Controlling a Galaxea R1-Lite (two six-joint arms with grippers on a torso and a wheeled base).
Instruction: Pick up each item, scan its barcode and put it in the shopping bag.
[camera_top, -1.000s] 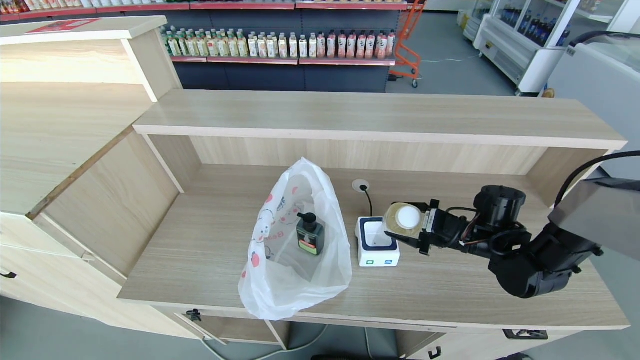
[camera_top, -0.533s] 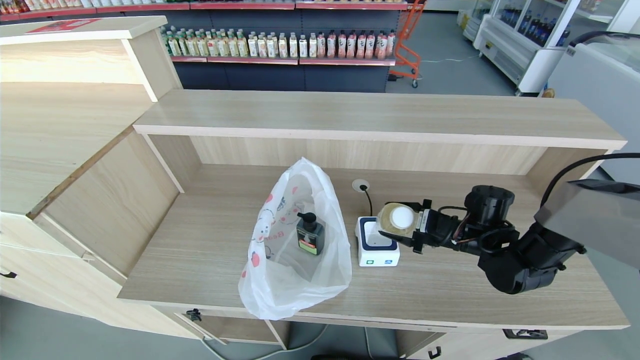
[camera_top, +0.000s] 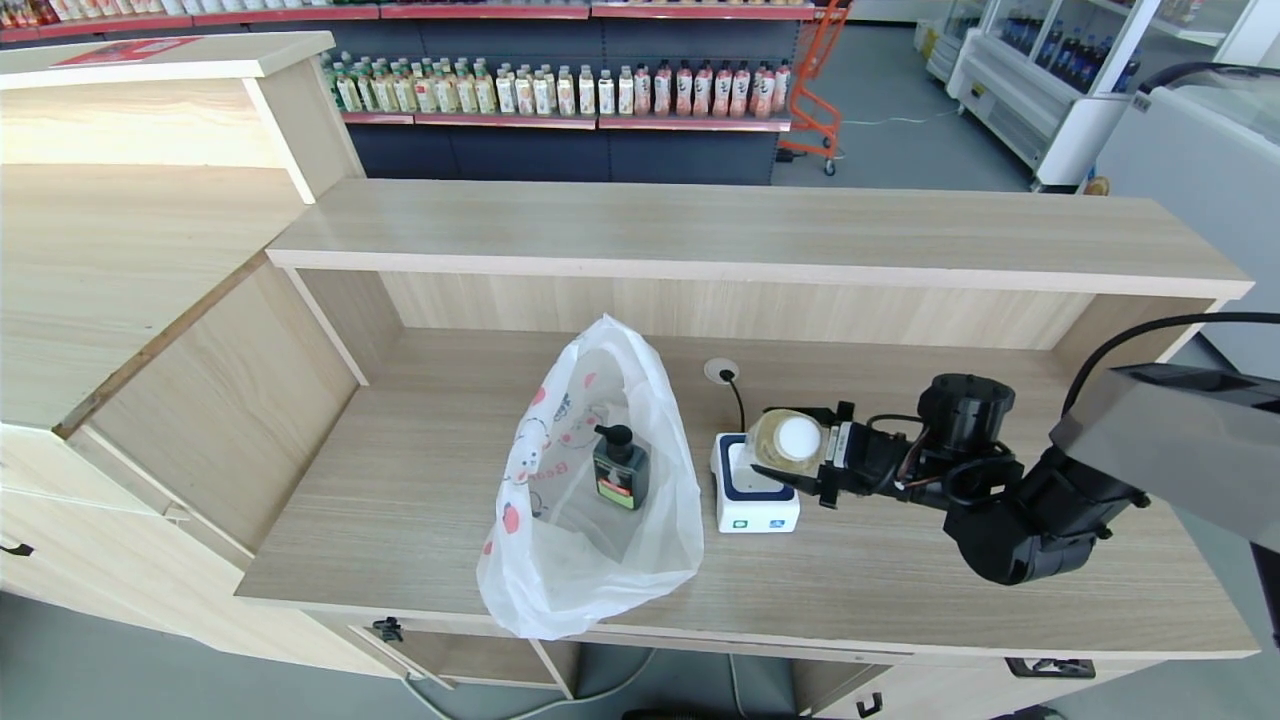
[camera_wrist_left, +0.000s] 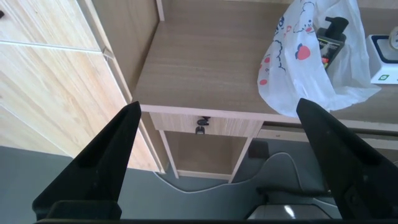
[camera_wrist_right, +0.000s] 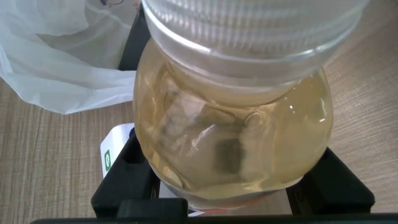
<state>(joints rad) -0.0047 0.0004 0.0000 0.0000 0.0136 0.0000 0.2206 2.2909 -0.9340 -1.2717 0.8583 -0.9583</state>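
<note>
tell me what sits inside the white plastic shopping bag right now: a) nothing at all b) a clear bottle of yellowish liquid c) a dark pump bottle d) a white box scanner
C: the dark pump bottle stands inside the white plastic shopping bag, while the clear white-capped bottle of yellowish liquid is held in the right arm's jaws over the white box scanner.
</note>
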